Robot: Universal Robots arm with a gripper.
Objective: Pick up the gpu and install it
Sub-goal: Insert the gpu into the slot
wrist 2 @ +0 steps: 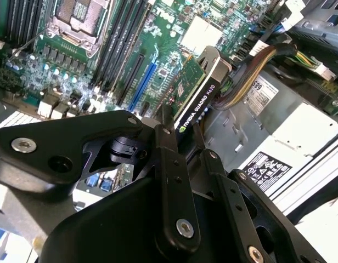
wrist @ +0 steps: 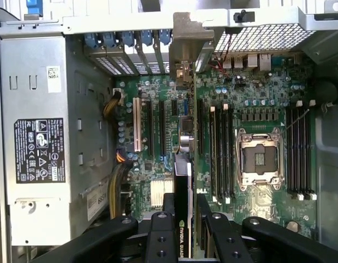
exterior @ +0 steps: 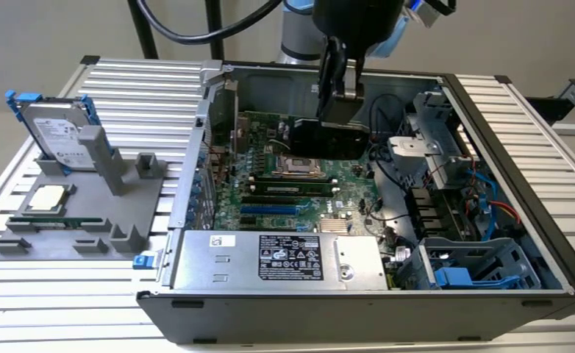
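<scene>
Gripper [exterior: 339, 110] above open computer case [exterior: 523, 151], jaws clamped on top edge of gpu [exterior: 327, 138]. Gpu [wrist: 182, 181] held on edge above motherboard [exterior: 298, 187], between power supply [wrist: 40, 142] and processor socket [wrist: 258, 160]. Bracket end points to slotted rear wall. Hard drive [exterior: 57, 132] well apart, on grey holder [exterior: 120, 202] on surface [exterior: 32, 294], exterior view's left.

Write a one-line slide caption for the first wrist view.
Gripper holding the gpu edge-on over the motherboard inside the open computer case.
</scene>
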